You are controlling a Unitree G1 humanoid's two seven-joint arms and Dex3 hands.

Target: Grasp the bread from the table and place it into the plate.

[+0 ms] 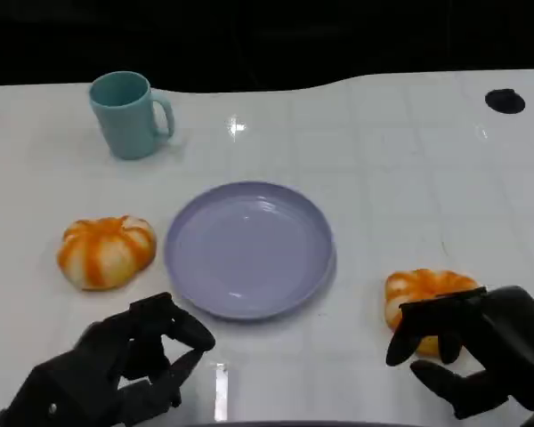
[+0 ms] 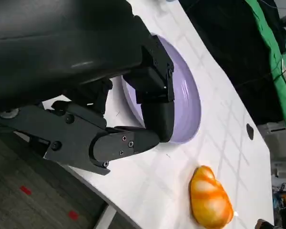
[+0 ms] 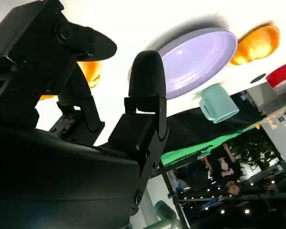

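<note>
Two orange-and-white breads lie on the white table either side of a lavender plate (image 1: 249, 249). The left bread (image 1: 107, 251) sits free beside the plate's left rim. The right bread (image 1: 420, 292) lies near the front edge, partly covered by my right hand (image 1: 481, 351), whose fingers reach over its near side, nearly shut, without closing on it. In the right wrist view this bread (image 3: 91, 71) shows orange between the black fingers (image 3: 145, 81), with the plate (image 3: 200, 57) and the other bread (image 3: 257, 44) beyond. My left hand (image 1: 116, 374) hovers near the front edge, holding nothing.
A teal mug (image 1: 129, 114) stands at the back left, well behind the plate. Two dark round holes (image 1: 505, 100) mark the table's far corners. The left wrist view shows the plate (image 2: 188, 100) and right bread (image 2: 209, 200) close to the table's front edge.
</note>
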